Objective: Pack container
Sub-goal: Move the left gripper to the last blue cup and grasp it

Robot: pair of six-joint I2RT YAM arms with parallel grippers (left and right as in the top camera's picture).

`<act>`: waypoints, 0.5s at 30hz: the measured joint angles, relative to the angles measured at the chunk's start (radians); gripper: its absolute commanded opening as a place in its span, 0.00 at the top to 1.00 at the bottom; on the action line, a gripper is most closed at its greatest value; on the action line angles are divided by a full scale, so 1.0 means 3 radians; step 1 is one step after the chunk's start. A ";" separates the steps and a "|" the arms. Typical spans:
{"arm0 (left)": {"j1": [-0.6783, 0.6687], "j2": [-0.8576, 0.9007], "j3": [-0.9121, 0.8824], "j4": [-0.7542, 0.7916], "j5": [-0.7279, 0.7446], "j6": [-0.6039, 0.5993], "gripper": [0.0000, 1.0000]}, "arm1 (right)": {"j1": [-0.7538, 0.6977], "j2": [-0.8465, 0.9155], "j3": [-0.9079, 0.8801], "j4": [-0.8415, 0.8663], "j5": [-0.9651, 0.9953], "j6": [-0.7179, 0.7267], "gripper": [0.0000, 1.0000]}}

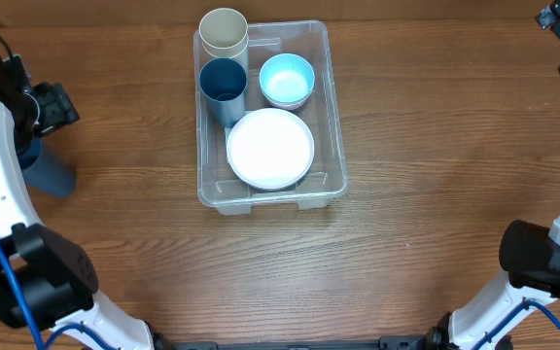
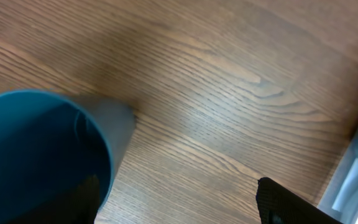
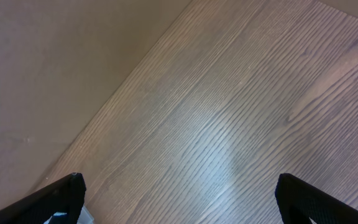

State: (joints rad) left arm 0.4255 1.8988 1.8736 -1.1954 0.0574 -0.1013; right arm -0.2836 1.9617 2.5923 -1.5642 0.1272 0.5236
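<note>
Surface: brown wood-grain table (image 1: 436, 146). The container (image 1: 212, 185) stands at the far centre of it, upright. It holds a beige cup (image 1: 224, 31), a dark blue cup (image 1: 224, 83), a light blue bowl (image 1: 287, 80) and a white plate (image 1: 270, 148).

Left gripper (image 2: 176, 199): at the left side, well apart from the container. Its jaws are spread wide, with a separate blue cup (image 2: 36, 155) against one finger only and the other finger clear of it.

Right gripper (image 3: 179, 193): at the far right corner, well apart from the container. Its jaws are fully spread over bare wood and grip nothing.
</note>
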 measured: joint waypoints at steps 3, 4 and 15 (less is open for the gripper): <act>0.0000 0.0149 -0.0005 0.0031 -0.0001 0.0003 0.25 | 0.0000 0.0000 0.0000 0.0001 0.0000 0.0000 0.00; 0.0001 0.0200 -0.0009 0.0034 -0.0001 0.0003 0.26 | 0.0000 0.0001 0.0000 0.0001 0.0000 0.0000 0.00; 0.0020 0.0276 -0.0010 0.0048 -0.0009 0.0025 0.78 | 0.0000 0.0000 0.0000 0.0000 0.0000 0.0000 0.00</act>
State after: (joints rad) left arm 0.4316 1.9816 1.8706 -1.1809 0.0547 -0.0937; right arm -0.2836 1.9617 2.5923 -1.5642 0.1272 0.5236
